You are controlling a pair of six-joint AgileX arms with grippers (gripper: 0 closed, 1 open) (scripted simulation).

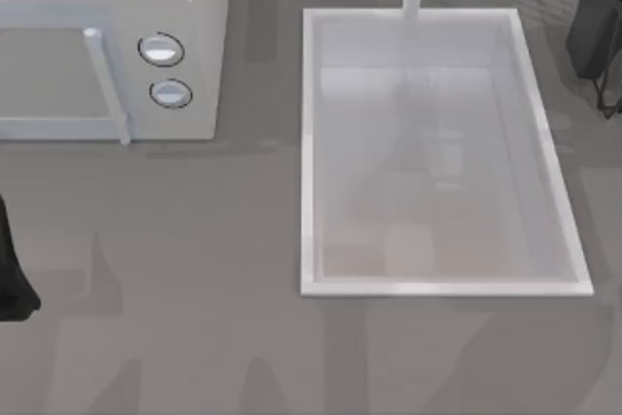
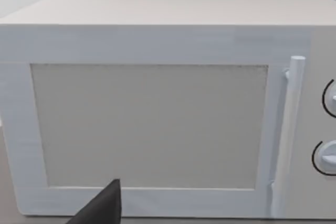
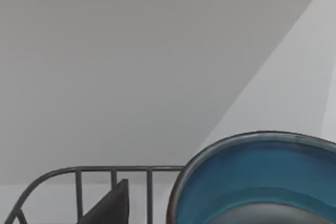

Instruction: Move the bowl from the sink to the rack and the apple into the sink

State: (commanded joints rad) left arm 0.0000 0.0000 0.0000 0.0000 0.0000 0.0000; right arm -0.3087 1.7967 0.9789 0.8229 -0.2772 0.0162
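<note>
the glossy blue round bowl [image 3: 262, 182] sits close beside the right gripper's dark finger [image 3: 113, 205], with the thin grey wire rack [image 3: 79, 182] just behind that finger. whether these fingers grip the bowl cannot be told. the white rectangular sink [image 1: 311, 143] holds no bowl. the left arm [image 1: 12, 269] idles at the counter's left edge, facing the white microwave [image 2: 157, 103].

The sink [image 1: 309, 143], a large white rectangular basin with a raised rim and a white faucet post, sits right of centre on the table. In the right wrist view, the glossy blue bowl [image 3: 262, 177], edged by a thin reddish rim, appears beside the rack's [image 3: 79, 182] grey curved wires.
</note>
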